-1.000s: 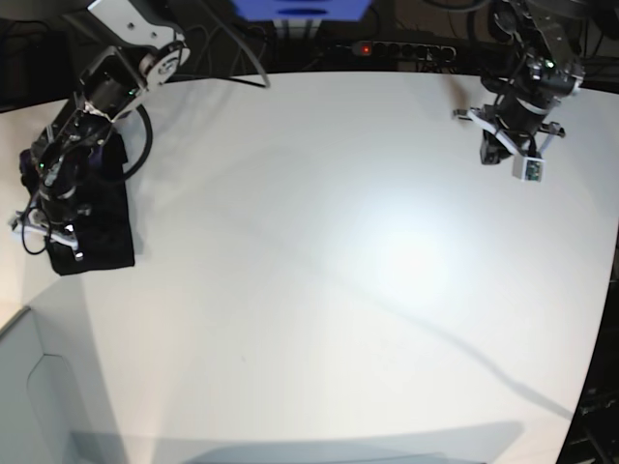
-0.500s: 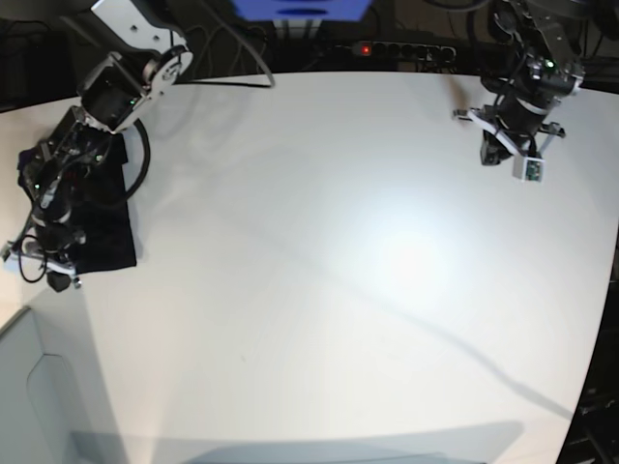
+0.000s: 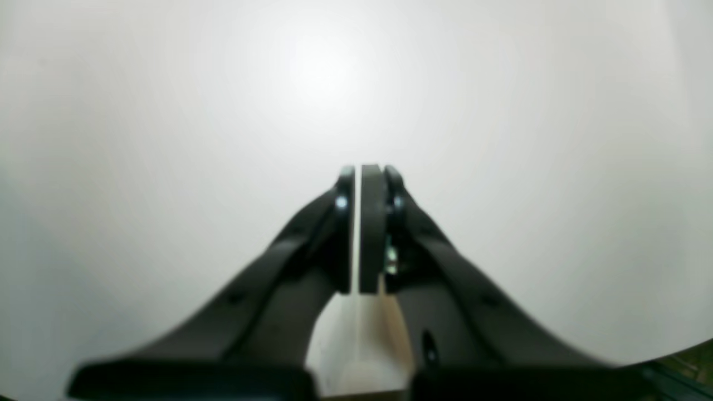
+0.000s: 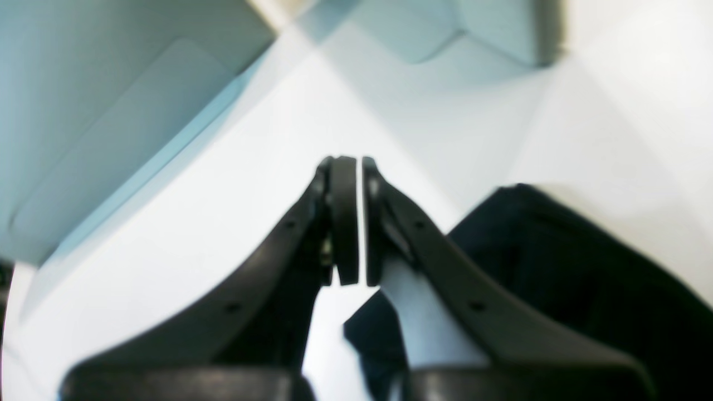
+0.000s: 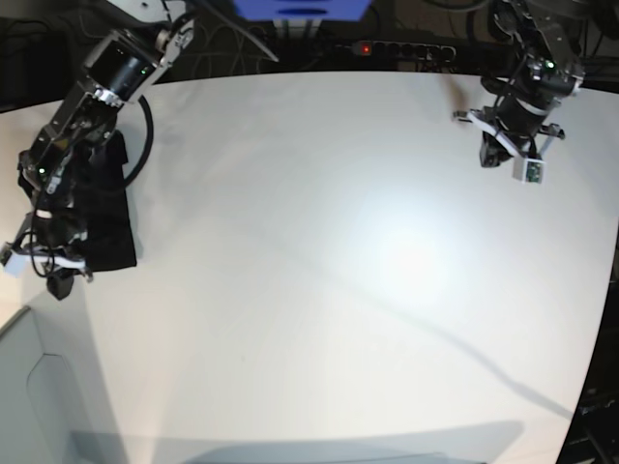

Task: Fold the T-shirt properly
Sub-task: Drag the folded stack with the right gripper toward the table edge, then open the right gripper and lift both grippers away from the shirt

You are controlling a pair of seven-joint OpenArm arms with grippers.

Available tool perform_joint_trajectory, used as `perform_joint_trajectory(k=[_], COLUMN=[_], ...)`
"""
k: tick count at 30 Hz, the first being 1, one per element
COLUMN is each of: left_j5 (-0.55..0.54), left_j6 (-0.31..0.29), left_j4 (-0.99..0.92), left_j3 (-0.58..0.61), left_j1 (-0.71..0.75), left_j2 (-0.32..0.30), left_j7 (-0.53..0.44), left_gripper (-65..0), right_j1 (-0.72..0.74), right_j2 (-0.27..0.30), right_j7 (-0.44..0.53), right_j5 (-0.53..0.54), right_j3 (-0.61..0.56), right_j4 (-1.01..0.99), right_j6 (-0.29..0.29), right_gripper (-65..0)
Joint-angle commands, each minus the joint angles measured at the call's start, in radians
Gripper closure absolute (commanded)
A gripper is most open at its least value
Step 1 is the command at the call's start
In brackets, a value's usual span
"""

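The black T-shirt (image 5: pixel 104 217) lies folded into a compact rectangle at the left edge of the white table (image 5: pixel 338 271). My right gripper (image 4: pixel 350 220) hangs just past the shirt's near corner, over bare table, its pads nearly touching and holding nothing. Seen from that wrist, the dark cloth (image 4: pixel 562 262) sits just right of the fingers. My left gripper (image 3: pixel 363 228) hangs over the far right part of the table, well apart from the shirt, pads pressed together and empty.
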Motion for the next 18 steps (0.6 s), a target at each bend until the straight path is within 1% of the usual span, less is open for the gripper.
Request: perform_joint_trajectory(k=[1, 4, 5, 8, 11, 12, 14, 18], left_j5=[-0.010, -0.010, -0.010, -0.002, -0.002, -0.002, -0.002, -0.002], left_j6=[0.000, 0.000, 0.000, 0.003, 0.008, 0.008, 0.011, 0.011], left_j4=[0.020, 0.022, 0.022, 0.024, 0.022, 0.022, 0.022, 0.020], left_j3=[-0.005, -0.005, -0.005, -0.006, -0.026, -0.032, -0.034, -0.036], left_j1=[0.000, -0.001, 0.000, 0.012, 0.060, 0.072, 0.094, 0.157], left_j2=[-0.011, -0.016, -0.016, -0.009, -0.008, -0.006, -0.006, -0.006], left_j7=[-0.021, -0.029, -0.051, -0.187, -0.339, -0.400, -0.520, -0.743], left_gripper=[-2.2, -2.2, -2.2, -2.2, -2.2, -2.2, -2.2, -2.2], right_j1=[0.002, -0.048, -0.060, -0.102, -0.153, -0.176, -0.232, -0.352], right_j2=[0.012, 0.011, 0.011, 0.012, 0.018, 0.018, 0.018, 0.018], right_j7=[0.029, 0.029, 0.029, 0.029, 0.033, 0.053, 0.128, 0.309], right_j5=[0.016, 0.016, 0.016, 0.016, 0.015, 0.013, 0.013, 0.012], right_j3=[-0.011, -0.037, -0.043, -0.039, -0.036, -0.036, -0.039, -0.045], right_j4=[0.048, 0.134, 0.160, 0.238, 0.307, 0.330, 0.364, 0.399], right_j6=[0.014, 0.014, 0.014, 0.014, 0.014, 0.014, 0.014, 0.014], right_gripper=[0.0, 0.0, 0.0, 0.0, 0.0, 0.0, 0.0, 0.0])
